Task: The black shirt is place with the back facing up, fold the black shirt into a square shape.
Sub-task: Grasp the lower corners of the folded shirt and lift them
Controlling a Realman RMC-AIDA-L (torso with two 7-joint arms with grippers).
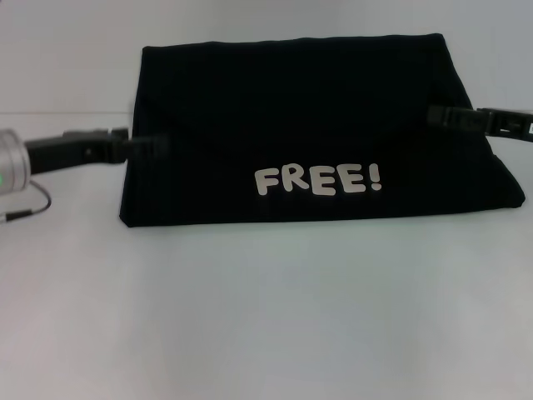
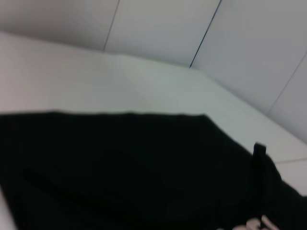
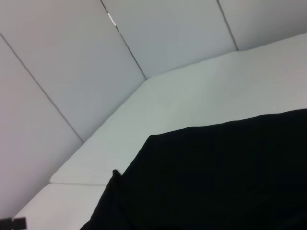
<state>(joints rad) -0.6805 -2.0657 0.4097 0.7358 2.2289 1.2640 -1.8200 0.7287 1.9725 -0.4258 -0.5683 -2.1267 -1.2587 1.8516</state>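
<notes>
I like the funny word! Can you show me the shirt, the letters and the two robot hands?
black shirt [image 1: 300, 100]: head view, plain upper cloth.
FREE! letters [image 1: 318, 180]: head view, middle letters.
left gripper [image 1: 141, 147]: head view, fingertips at shirt's edge.
right gripper [image 1: 440, 116]: head view, fingertips.

Left gripper [image 1: 154, 146] and right gripper [image 1: 437, 115]: tips lost against the shirt [image 1: 316, 108] at its side edges, finger state unreadable. Right arm cut by head-view edge. Wrist views: shirt cropped, lettering [image 2: 254, 224] mostly cut off.

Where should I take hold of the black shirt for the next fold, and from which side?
Probably at its two short side edges, each gripper coming in from its own side. The black shirt lies as a wide, flat folded band with "FREE!" facing up, and the left gripper and right gripper are already at those edges. Its width suggests folding one side across.
</notes>
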